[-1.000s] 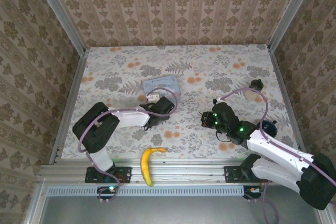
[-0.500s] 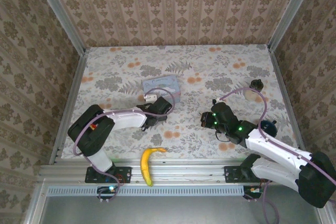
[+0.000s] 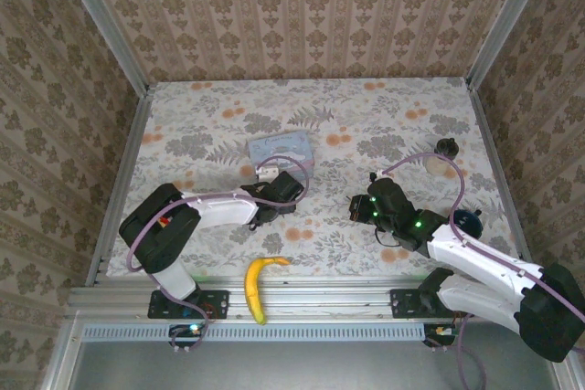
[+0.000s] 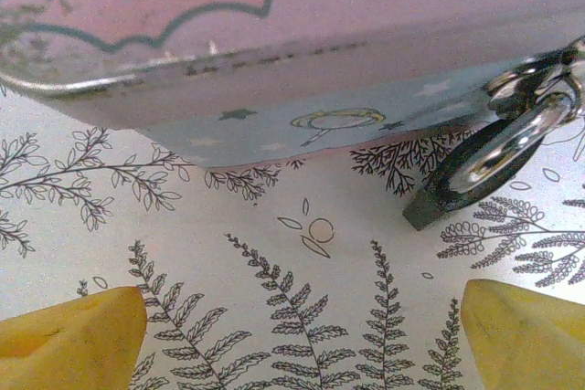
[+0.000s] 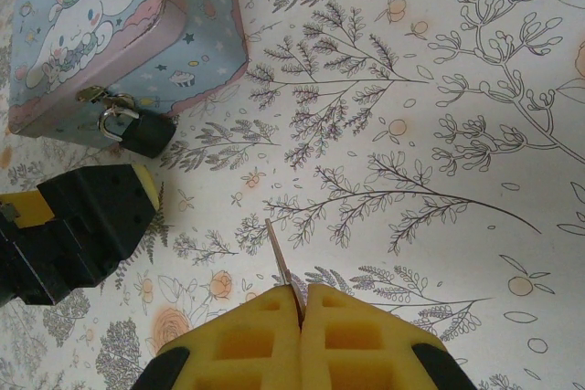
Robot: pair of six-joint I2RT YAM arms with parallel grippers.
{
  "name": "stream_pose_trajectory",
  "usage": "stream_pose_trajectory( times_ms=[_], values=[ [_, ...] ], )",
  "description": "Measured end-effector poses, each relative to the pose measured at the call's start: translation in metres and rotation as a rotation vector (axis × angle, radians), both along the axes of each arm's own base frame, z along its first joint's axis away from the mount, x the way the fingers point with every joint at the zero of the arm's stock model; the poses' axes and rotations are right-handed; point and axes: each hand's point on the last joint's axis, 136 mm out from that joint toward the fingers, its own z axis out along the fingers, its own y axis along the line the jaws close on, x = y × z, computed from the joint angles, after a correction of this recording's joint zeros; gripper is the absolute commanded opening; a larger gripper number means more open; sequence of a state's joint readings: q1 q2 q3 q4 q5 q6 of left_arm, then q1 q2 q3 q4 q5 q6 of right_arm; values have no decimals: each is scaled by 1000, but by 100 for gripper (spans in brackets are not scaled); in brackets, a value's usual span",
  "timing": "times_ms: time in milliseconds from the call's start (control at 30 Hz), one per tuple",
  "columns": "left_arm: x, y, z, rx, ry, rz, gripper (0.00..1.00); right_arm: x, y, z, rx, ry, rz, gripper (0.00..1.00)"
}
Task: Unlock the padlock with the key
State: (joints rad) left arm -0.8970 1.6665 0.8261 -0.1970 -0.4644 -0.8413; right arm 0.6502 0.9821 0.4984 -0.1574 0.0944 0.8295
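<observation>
Item: padlock (image 5: 142, 134), hanging from tin (image 5: 119, 34) hasp, upper left of right wrist frame.
Item: key (image 5: 281, 267), pinched between the closed jaws of the right gripper (image 5: 302, 306), lower centre.
Also: left gripper (image 4: 302, 326), jaws apart, empty, facing tin.
Risk: unheld padlock swings from key's push; thin blade twists in pads.
Obscured: keyhole hidden; key's bow buried.

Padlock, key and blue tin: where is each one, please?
padlock (image 5: 148, 136), right wrist view, on its dark body.
key (image 5: 281, 262), right wrist view, on its thin blade.
blue tin (image 5: 91, 20), right wrist view, on its lid.
</observation>
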Motion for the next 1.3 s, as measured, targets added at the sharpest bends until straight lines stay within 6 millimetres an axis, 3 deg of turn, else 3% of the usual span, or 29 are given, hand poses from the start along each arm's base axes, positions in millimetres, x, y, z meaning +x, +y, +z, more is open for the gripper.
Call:
stream_pose_trajectory(
  times_ms=[1300],
  values=[
    [6,-11,8,-43,-24,-5,87,3,3,5,16,-20,0,0]
  ],
)
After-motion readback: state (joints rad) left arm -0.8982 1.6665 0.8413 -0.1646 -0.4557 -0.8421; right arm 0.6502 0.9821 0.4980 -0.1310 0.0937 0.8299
